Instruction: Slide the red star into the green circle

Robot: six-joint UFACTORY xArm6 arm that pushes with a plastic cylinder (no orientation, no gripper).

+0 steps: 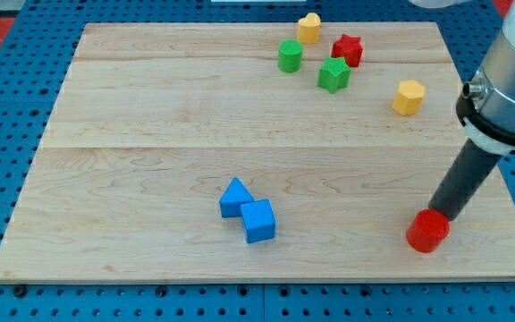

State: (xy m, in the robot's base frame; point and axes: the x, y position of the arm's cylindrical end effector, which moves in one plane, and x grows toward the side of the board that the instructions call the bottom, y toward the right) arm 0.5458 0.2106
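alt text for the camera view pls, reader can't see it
My tip rests against a red cylinder at the view's bottom right of the wooden board, far from the red star. The star sits at the view's top beside a green star, the green circle and a yellow heart. A yellow hexagon lies right; two touching blue blocks sit low centre.

Non-task blocks on the wooden board [150, 107]

Yellow heart [308, 28] at the view's top edge; green star [333, 74] below it; yellow hexagon [409, 97] further toward the view's right, apart from the others. Blue triangular block [234, 198] and blue cube [258, 221] touching, at lower centre. Red cylinder [428, 231] near the lower right corner. Blue pegboard [7, 72] surrounds the board.
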